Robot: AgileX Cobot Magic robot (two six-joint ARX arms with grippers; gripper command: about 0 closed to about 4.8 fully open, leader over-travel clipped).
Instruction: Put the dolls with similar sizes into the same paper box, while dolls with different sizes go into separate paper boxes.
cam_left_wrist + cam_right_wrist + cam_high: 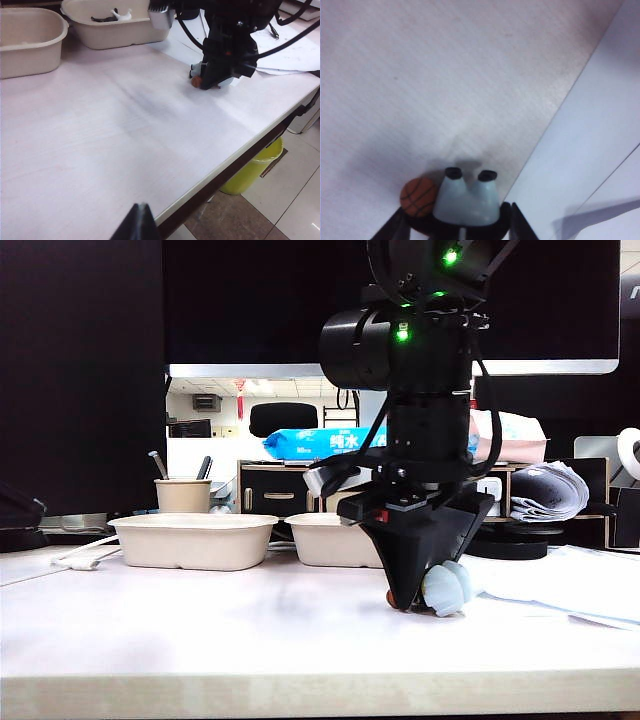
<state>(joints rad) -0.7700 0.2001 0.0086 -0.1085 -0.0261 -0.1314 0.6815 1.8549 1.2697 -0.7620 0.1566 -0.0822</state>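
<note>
From the outside camera, my right pincer [432,602] is down on the counter [250,630], fingertips at the surface, with the pale-blue doll [446,588] between them. The doll sits on the counter in front of the right-hand paper box [330,538] and just beside the white paper sheets [560,580]. A little orange ball [392,597] peeks out at the doll's side. The left-hand paper box [192,540] stands next to the other one, farther from the doll, with a beige pen cup [183,495] behind it. My left pincer is just visible at the far left edge of this shot.

Over to my left wrist camera: one dark fingertip of my left pincer [137,223] pokes in, hovering well away from the doll and holding nothing I can see; whether it is open or closed I cannot tell. Across the counter my right pincer [216,81] stands over the doll [226,81]. Beyond the doll, the farther paper box [117,31] holds a black doll [104,19] and a tiny white doll [122,15]. The nearer paper box [30,42] sits beside it.

Now my right wrist camera: my pincer [455,227] has its jaws partly closed, a finger on each side of the doll [466,202], which still rests on the counter. The basketball [419,196] touches the doll's side.
</note>
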